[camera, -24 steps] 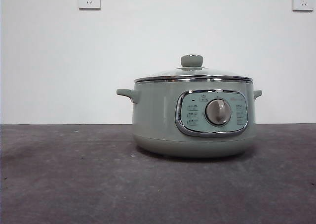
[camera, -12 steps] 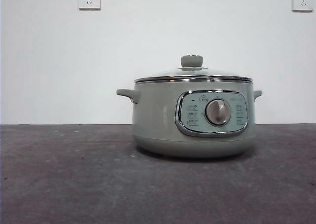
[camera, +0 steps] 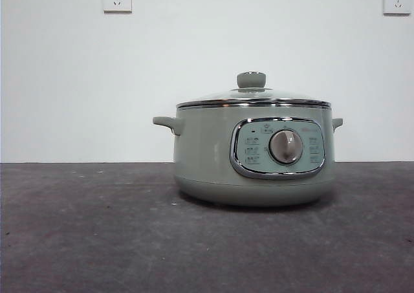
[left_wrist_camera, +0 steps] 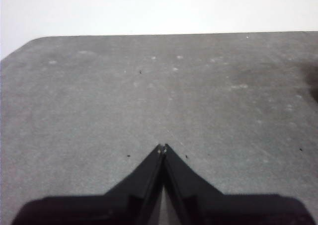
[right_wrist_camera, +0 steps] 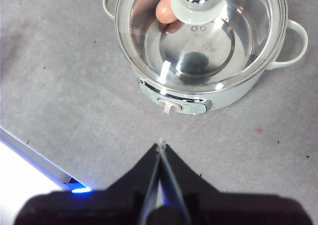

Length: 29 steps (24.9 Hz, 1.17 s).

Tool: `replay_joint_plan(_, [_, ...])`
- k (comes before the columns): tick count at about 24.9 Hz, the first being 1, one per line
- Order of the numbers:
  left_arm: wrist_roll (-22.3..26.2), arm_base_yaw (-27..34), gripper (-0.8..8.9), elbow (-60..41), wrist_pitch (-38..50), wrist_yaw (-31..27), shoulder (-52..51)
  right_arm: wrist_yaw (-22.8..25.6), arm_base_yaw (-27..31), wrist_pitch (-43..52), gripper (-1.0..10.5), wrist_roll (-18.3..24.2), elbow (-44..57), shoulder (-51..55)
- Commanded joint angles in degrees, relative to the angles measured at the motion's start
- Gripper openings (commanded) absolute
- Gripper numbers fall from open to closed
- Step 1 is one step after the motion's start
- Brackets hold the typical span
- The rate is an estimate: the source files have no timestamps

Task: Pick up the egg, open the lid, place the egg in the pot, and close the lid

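Egg (right_wrist_camera: pixel 165 10), light, smooth and fragile, lies inside the pot (camera: pixel 253 154) on the bench (camera: pixel 97 228) under the seated glass lid (right_wrist_camera: pixel 200 34), best lifted by its knob (camera: pixel 251 79); left tool (left_wrist_camera: pixel 162 147) and right tool (right_wrist_camera: pixel 160 145) clenched, empty.

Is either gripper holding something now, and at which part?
Nothing is held. The left gripper and right gripper are both shut and empty; the reddish-brown egg lies under the glass lid.
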State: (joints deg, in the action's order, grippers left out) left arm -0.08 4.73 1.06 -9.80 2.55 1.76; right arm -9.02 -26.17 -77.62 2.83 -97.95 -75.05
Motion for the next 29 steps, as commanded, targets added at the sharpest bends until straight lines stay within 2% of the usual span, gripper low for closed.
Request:
replay_joint_plan(1, [-0.35, 0.17, -0.04, -0.59, 0.26, 0.42, 0.63, 0.04, -0.04, -1.29, 0.0, 0.24, 0.35, -0.13])
replay_joint_plan(9, [-0.35, 0.17, -0.04, -0.59, 0.26, 0.42, 3.26, 0.7, -0.04, -1.29, 0.0, 0.44, 0.35, -0.13])
replay_joint_plan(10, [-0.35, 0.17, -0.04, -0.59, 0.26, 0.42, 3.45, 2.12, 0.13, -1.22, 0.0, 1.22, 0.35, 0.28])
replay_joint_plan(11, [-0.35, 0.17, -0.04, -0.59, 0.26, 0.42, 3.74, 4.66, 0.59, -0.15, 0.0, 4.55, 0.35, 1.4])
replay_joint_plan(13, [-0.35, 0.17, -0.04, -0.59, 0.26, 0.42, 4.04, 7.1, 1.88, 6.08, 0.0, 5.88, 0.44, 4.24])
replay_joint_plan(17, [-0.35, 0.17, -0.04, -0.59, 0.26, 0.42, 4.68, 5.35, 6.01, 22.58, 0.0, 3.32, 3.65, 12.81])
replay_joint_plan(19, [-0.35, 0.17, -0.04, -0.59, 0.26, 0.42, 5.07, 5.35, 9.84, 29.33, 0.0, 3.21, 9.35, 18.29])
replay_joint_plan(22, [-0.35, 0.17, -0.04, -0.59, 0.26, 0.42, 5.66, 5.38, 16.37, 40.57, 0.0, 3.15, 23.78, 28.06])
replay_joint_plan(29, [-0.35, 0.17, -0.04, -0.59, 0.26, 0.42, 6.51, 5.42, 22.82, 60.87, 0.0, 3.15, 49.96, 42.93])
